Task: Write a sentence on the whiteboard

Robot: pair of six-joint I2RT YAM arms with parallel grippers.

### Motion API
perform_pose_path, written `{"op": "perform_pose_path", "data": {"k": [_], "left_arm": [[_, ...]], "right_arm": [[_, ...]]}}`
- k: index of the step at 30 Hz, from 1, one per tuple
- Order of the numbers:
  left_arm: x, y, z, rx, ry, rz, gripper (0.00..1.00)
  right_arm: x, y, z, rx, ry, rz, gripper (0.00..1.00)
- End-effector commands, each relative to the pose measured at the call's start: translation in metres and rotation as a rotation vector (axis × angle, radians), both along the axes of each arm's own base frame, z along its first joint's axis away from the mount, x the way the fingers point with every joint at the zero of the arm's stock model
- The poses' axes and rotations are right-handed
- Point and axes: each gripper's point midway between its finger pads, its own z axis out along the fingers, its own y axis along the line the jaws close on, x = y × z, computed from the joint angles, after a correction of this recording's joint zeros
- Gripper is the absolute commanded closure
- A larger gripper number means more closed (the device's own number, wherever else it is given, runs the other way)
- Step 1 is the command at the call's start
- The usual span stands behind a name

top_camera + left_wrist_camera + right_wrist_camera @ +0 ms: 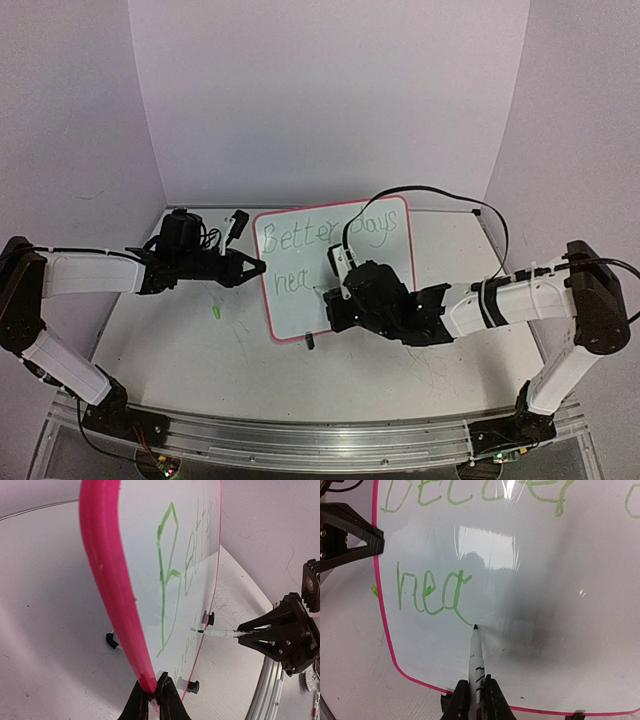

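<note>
Right claw [476, 690] is pinched on a slim white marker pen [476, 655], tip pressed to the glossy white, pink-rimmed whiteboard [300, 300].
Left claw [152, 692] is clamped on the board's left rim. The board is stood mid-table on black feet. The green handwritten sentence [432, 592] is read as "Better days", with a lower word starting "he".
</note>
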Motion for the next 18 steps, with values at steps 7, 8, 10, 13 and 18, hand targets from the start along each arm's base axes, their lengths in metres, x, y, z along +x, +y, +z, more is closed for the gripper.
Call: {"op": "perform_pose_path", "data": {"k": [7, 8, 10, 13, 18], "left_arm": [[0.01, 0.005, -0.008, 0.093, -0.056, 0.037, 1.0], [0.01, 0.006, -0.008, 0.092, -0.057, 0.037, 1.0], [0.01, 0.006, -0.008, 0.093, -0.058, 0.038, 1.0], [0.01, 0.006, -0.008, 0.093, -0.059, 0.039, 1.0], [0.01, 0.005, -0.009, 0.097, -0.058, 0.036, 1.0]], "right_arm": [[0.016, 0.014, 0.044, 0.095, -0.091, -0.009, 1.0], [0.018, 0.014, 0.044, 0.092, -0.092, -0.017, 1.0], [0.022, 0.012, 0.044, 0.093, -0.093, -0.03, 1.0], [0.026, 0.009, 0.047, 0.095, -0.101, -0.044, 1.0], [0.029, 0.009, 0.048, 0.092, -0.104, -0.043, 1.0]]}}
